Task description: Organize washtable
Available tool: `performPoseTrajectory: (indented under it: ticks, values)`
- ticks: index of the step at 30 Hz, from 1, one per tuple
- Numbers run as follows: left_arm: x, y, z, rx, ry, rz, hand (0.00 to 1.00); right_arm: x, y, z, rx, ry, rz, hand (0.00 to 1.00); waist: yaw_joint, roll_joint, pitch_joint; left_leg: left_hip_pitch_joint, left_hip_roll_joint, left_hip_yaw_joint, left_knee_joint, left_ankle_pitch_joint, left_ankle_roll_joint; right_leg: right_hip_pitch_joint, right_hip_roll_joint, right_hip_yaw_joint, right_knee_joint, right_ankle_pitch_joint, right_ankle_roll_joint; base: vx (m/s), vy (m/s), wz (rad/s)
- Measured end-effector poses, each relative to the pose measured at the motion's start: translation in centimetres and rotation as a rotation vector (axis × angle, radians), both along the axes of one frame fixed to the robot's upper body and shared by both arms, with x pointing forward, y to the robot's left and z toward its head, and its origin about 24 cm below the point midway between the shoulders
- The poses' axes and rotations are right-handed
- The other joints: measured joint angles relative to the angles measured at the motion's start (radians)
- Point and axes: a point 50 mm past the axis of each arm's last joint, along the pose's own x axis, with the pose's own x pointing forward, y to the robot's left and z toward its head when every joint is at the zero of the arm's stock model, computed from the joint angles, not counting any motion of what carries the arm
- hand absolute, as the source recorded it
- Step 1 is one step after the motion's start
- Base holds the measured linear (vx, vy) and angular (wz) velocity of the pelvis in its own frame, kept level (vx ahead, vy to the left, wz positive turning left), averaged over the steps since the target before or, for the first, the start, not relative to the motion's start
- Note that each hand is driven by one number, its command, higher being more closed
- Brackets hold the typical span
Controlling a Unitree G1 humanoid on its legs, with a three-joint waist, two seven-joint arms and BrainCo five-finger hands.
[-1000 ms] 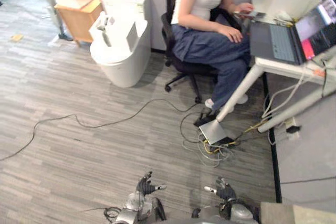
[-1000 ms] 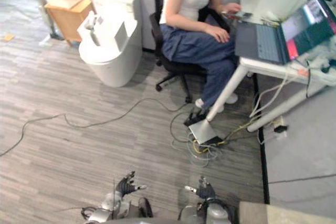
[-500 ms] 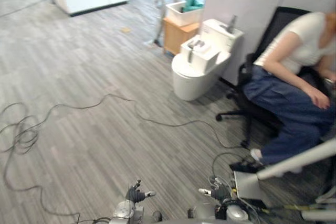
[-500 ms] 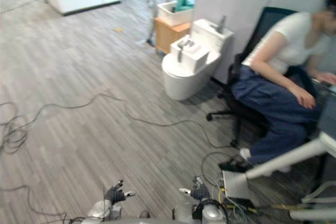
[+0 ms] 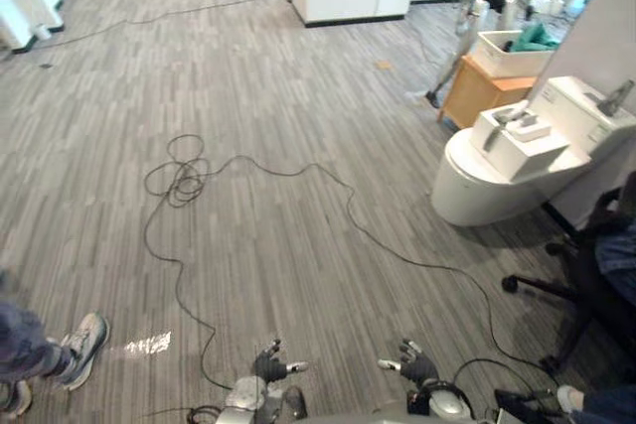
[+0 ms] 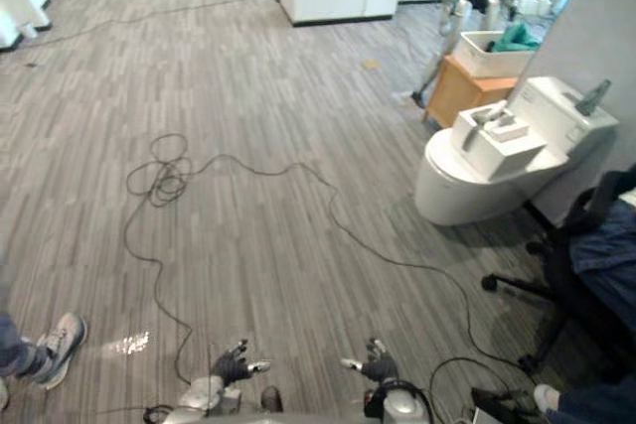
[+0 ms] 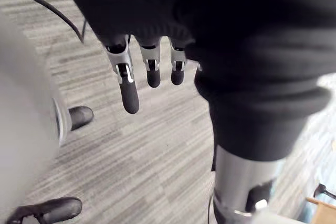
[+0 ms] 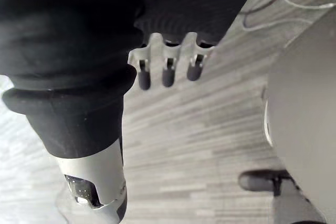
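Since a second ago the head camera has turned to the robot's left, so the white fixture (image 5: 477,191), then in the upper left, now stands at the right side of the view, well apart from both hands. It is rounded like a toilet bowl with a tank behind it. A white box (image 5: 524,138) rests on its lid, and a small grey object (image 5: 616,98) sits on the tank. Just beyond it are a wooden cabinet (image 5: 473,88) and a white bin (image 5: 509,45) holding teal cloth. A black office chair (image 5: 581,285) stands near the fixture, on its near side.

The left hand (image 5: 268,366) and the right hand (image 5: 415,365) hang low at the bottom edge over the grey plank floor (image 5: 298,57). Each has its fingers (image 7: 153,72) straight and loosely spread, holding and touching nothing; the right hand's fingers (image 8: 167,75) look the same. A person's grey shoe (image 5: 83,339) rests on the floor at the far left.
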Motion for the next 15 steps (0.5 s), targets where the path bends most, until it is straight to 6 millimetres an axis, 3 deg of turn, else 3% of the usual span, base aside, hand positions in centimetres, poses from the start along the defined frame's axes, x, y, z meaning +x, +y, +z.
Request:
performPoseTrajectory:
  ticks: [3,13,14,15]
  values:
    - [-0.4,0.2,-0.2,0.005,0.020,0.002,0.00,-0.1,-0.5,-0.3,-0.012,0.032,0.010,0.00,0.002,0.008,-0.001,0.045,-0.023,-0.042,-0.111,0.064,0.014,0.028,-0.002,-0.018,-0.018,0.007,0.011,0.05,0.026,0.46]
    - [-0.8,1.5,-0.4,0.027,0.038,0.042,0.00,-1.2,-1.2,-1.1,-0.003,0.114,-0.028,0.00,0.003,-0.002,0.002,0.071,-0.046,-0.095,-0.115,0.063,0.016,0.108,0.000,-0.035,-0.098,0.011,0.006,0.02,0.009,0.17]
    - [-0.8,2.3,-0.4,0.031,0.039,0.082,0.00,-0.9,-1.2,-1.2,0.011,0.122,-0.040,0.00,0.002,-0.003,0.025,0.086,-0.038,-0.109,-0.115,0.040,-0.010,0.158,0.017,-0.055,-0.143,0.019,0.011,0.00,-0.009,0.04]
    - [-0.8,2.3,-0.4,0.031,0.039,0.082,0.00,-0.9,-1.2,-1.2,0.011,0.122,-0.040,0.00,0.002,-0.003,0.025,0.086,-0.038,-0.109,-0.115,0.039,-0.009,0.157,0.017,-0.052,-0.143,0.019,0.011,0.00,0.000,0.00]
